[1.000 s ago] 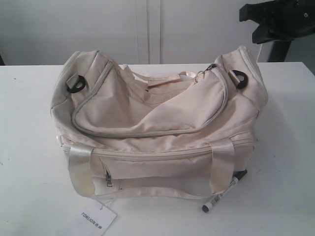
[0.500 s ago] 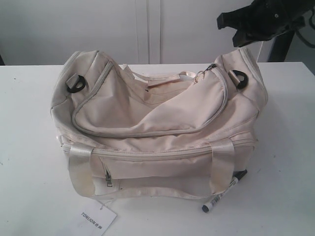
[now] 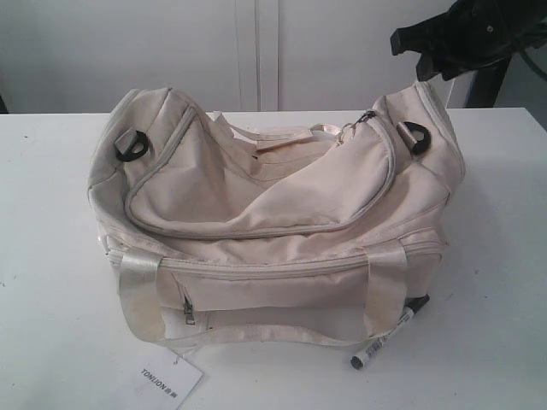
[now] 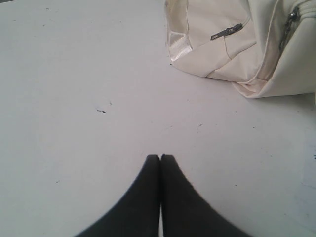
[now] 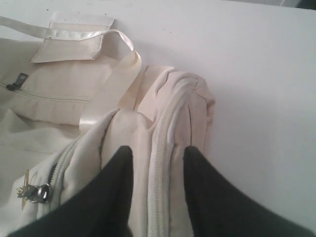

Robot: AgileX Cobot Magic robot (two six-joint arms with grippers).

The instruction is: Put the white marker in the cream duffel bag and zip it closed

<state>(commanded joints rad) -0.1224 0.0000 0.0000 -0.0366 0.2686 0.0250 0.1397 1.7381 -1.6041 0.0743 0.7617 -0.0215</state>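
Right gripper (image 5: 158, 149) hovering partly open over the bag's (image 5: 74, 89) end.
The zipper ridge (image 5: 165, 118) is sitting between its fingers (image 5: 113, 192); marker (image 3: 389, 336) is lying on the table (image 3: 51, 299) past the bag; left gripper (image 4: 160, 157) is hanging pinched shut.

White marker (image 3: 386, 340) beside cream duffel bag (image 3: 273, 205)

Right arm (image 3: 483, 34): matt blk, blocky angular housing, seen in ext. view only.
Left gripper (image 4: 160, 157): 2 fingers (image 4: 140, 202), plain blk, smooth, wide at base, tapering to rounded tips.
Right gripper (image 5: 155, 150): same type, blk matt fingers, curved taper.
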